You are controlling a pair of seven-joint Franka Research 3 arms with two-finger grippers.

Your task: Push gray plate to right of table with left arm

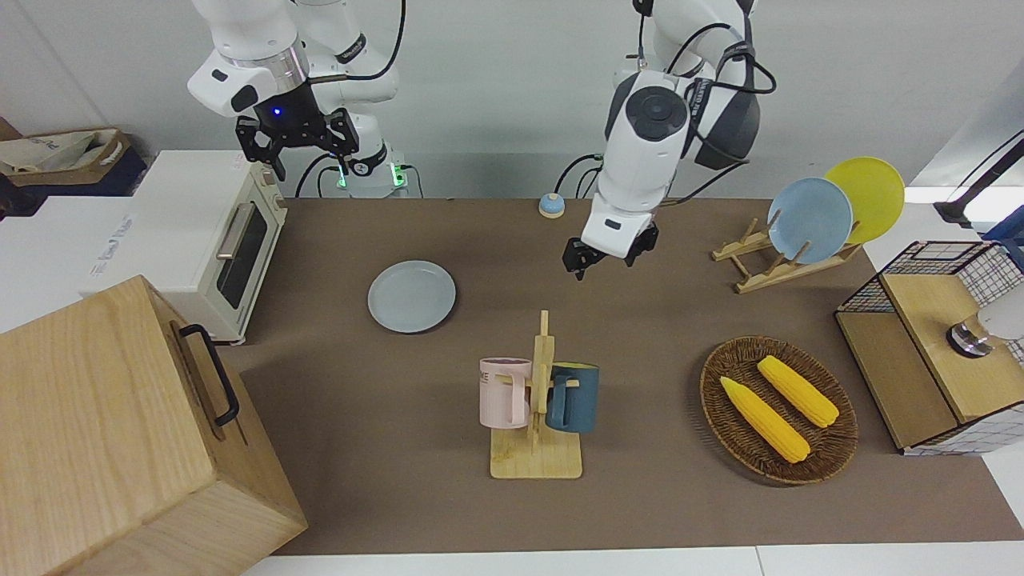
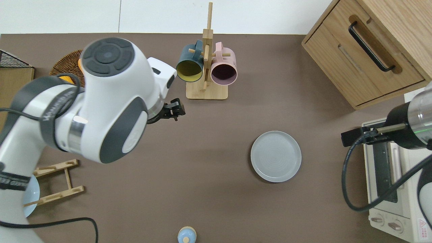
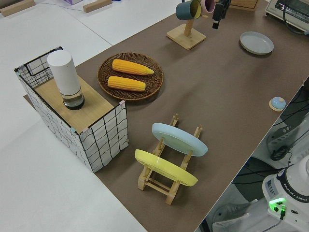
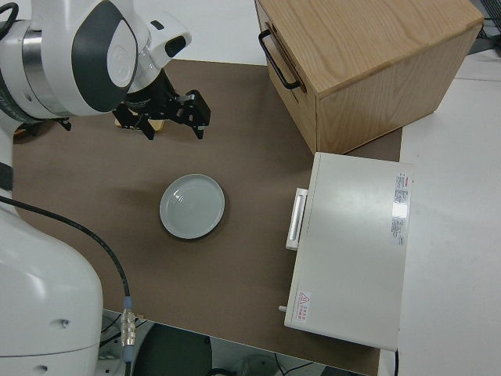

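The gray plate [image 1: 412, 296] lies flat on the brown table [image 1: 384, 496], toward the right arm's end, near the toaster oven; it also shows in the overhead view [image 2: 276, 156], the left side view [image 3: 257, 42] and the right side view [image 4: 192, 206]. My left gripper [image 1: 604, 260] is open and empty, up in the air. In the overhead view the left gripper [image 2: 173, 111] is over bare table beside the mug rack, well apart from the plate. My right gripper [image 1: 296, 152] is open and parked.
A mug rack [image 1: 538, 400] with two mugs stands mid-table. A wicker basket [image 1: 752, 352] holds two corn cobs. A dish rack [image 1: 768, 268] carries a sky-blue and a yellow plate. A toaster oven [image 1: 216, 232], a wooden drawer cabinet [image 1: 120, 432] and a small blue knob [image 1: 550, 206] are also there.
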